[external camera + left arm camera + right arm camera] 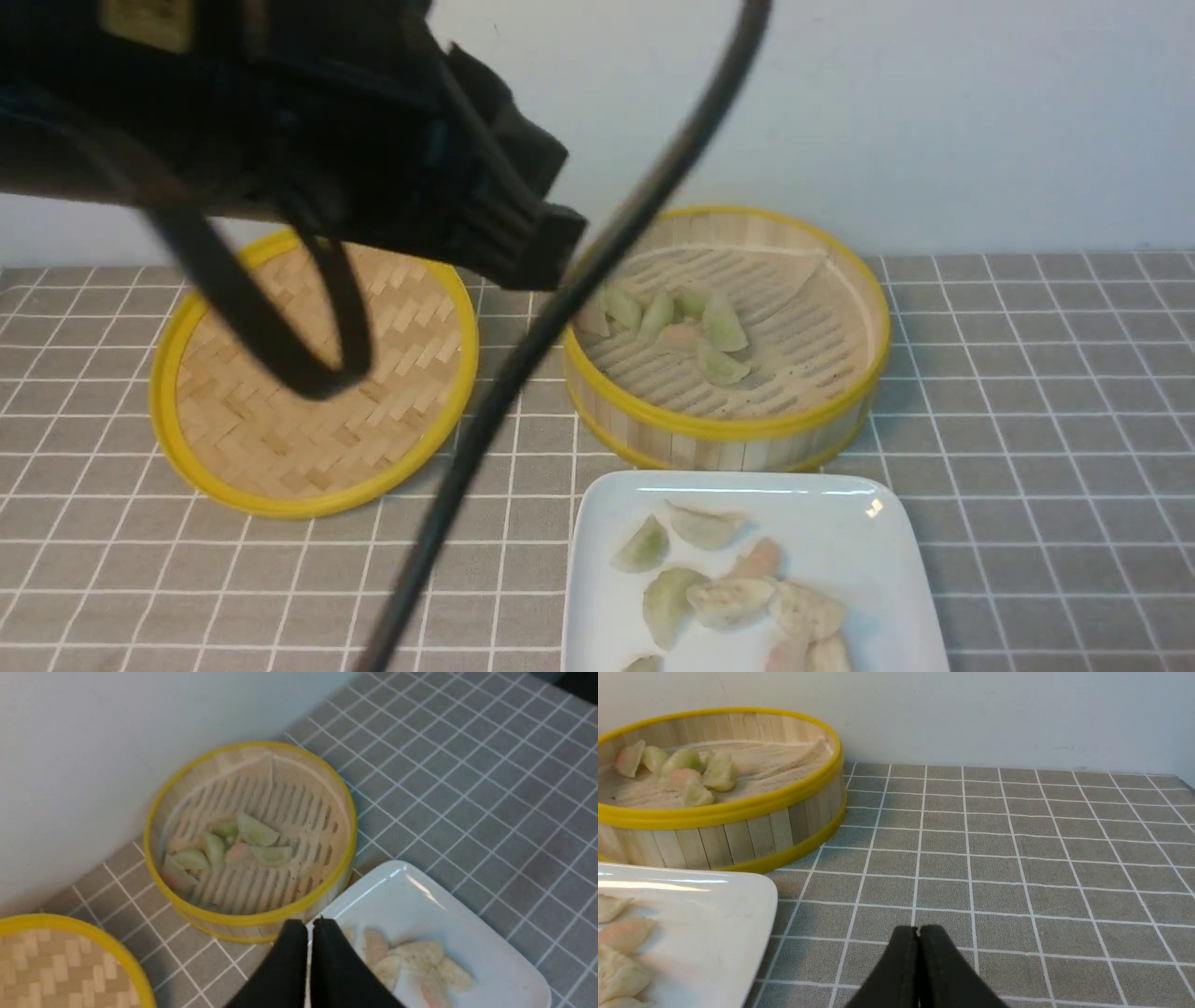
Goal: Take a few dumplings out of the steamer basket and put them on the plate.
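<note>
The steamer basket (747,431) stands at the back centre and holds several pale green and pinkish dumplings (691,327) on its slatted floor. In front of it lies the white square plate (840,523) with several dumplings (728,588) on it. In the front view my left arm (373,159) hangs high over the left side, near the basket's left rim. In the left wrist view my left gripper (310,926) is shut and empty, above the basket's (261,919) near rim and the plate's (420,896) edge. My right gripper (917,931) is shut and empty, low over the cloth beside the plate (714,914).
The flat woven lid (317,383) with its yellow rim lies left of the basket. A black cable (523,373) crosses the front view diagonally. A white wall stands right behind the basket. A grey checked cloth (1027,420) covers the table.
</note>
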{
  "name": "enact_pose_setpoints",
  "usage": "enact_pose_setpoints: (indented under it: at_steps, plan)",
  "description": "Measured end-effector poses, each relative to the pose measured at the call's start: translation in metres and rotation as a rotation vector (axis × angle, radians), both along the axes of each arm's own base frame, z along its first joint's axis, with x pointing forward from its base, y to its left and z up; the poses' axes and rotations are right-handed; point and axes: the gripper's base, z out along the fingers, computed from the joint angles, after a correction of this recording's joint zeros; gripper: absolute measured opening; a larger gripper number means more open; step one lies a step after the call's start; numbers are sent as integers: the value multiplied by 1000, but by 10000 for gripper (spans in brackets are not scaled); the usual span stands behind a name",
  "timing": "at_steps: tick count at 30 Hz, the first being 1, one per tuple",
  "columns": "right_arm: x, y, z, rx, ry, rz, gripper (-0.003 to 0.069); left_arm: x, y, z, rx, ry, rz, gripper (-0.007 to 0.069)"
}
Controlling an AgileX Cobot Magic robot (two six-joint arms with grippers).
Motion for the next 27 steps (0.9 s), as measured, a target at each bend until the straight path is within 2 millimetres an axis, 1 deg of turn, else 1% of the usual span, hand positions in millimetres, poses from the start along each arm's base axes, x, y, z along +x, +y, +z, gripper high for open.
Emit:
enact_pose_setpoints:
  at_steps: [4, 5, 6, 8, 11, 13, 14, 16, 17, 18, 19, 21, 22, 23, 24, 25, 27]
  plan:
    - [0, 0, 0, 0, 0, 0, -13, -27, 31, 21, -53, -62, 22, -5]
    - [0, 0, 0, 0, 0, 0, -13, -38, 44, 28, -72, -85, 35, -5]
    - [0, 0, 0, 0, 0, 0, -13, -41, 47, 29, -78, -90, 43, -5]
    - [0, 0, 0, 0, 0, 0, -13, -57, 69, 33, -118, -126, 85, -5]
    - [0, 0, 0, 0, 0, 0, -13, -72, 91, 23, -133, -170, 130, -5]
    - [0, 0, 0, 0, 0, 0, -13, -81, 105, 7, -147, -202, 162, -5]
    - [0, 0, 0, 0, 0, 0, -13, -84, 110, -2, -154, -217, 180, -5]
    - [0, 0, 0, 0, 0, 0, -13, -90, 122, -33, -167, -254, 240, -5]
    - [0, 0, 0, 0, 0, 0, -13, -94, 130, -55, -178, -282, 292, -5]
    - [0, 0, 0, 0, 0, 0, -13, -94, 132, -66, -185, -300, 311, -5]
    - [0, 0, 0, 0, 0, 0, -13, -95, 135, -87, -185, -315, 349, -5]
    - [0, 0, 0, 0, 0, 0, -13, -96, 141, -141, -181, -316, 440, -5]
    - [0, 0, 0, 0, 0, 0, -13, -97, 145, -161, -189, -314, 486, -5]
    - [0, 0, 0, 0, 0, 0, -13, -98, 147, -177, -195, -311, 522, -5]
    - [0, 0, 0, 0, 0, 0, -13, -101, 150, -199, -202, -302, 572, -5]
    - [0, 0, 0, 0, 0, 0, -13, -103, 152, -216, -207, -292, 608, -5]
    - [0, 0, 0, 0, 0, 0, -13, -106, 155, -240, -204, -271, 652, -5]
